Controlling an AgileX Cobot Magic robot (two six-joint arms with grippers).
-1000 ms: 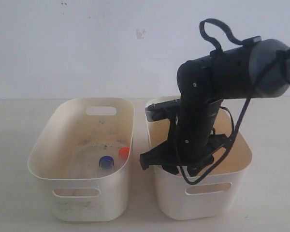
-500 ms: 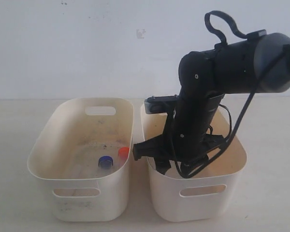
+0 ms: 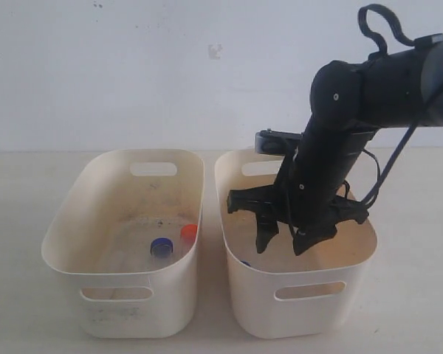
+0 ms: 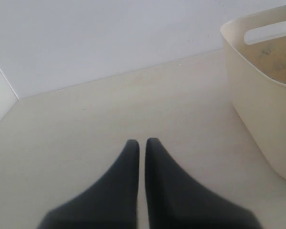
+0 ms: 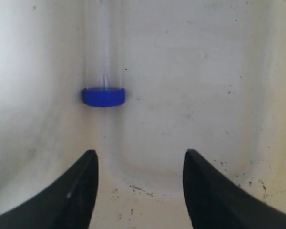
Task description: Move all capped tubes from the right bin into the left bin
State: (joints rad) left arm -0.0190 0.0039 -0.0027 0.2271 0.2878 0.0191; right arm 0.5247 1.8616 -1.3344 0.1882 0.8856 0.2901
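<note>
So the right claw (image 5: 139, 153) hangs down inside the right bin (image 3: 303, 279), its fingers roughly half spread with nothing between them. Just ahead of it a blue-capped tube (image 5: 103, 71) lies flat on the bin floor, cap end nearest the claw. It lines up more with one finger than with the gap between them, and it looks tucked in where the floor curves up into the wall. That's the only tube I can spot in this bin.

Handling-wise, my guess is it's super light, hard clear plastic, round and slick, so it'll roll or squirt out if pinched off-centre. I'd go across the body right behind the cap, or on the cap itself, since that's the widest part. The wall right beside it could block a finger.

Two more tubes sit over in the left bin (image 3: 125, 299), well off to the claw's side: a blue cap (image 3: 162, 247) and an orange cap (image 3: 188, 233).

The left claw (image 4: 142, 143) is out over bare table, pinched together on nothing.

I can't read any writing, labels or brands anywhere, and the tube looks blank.
</note>
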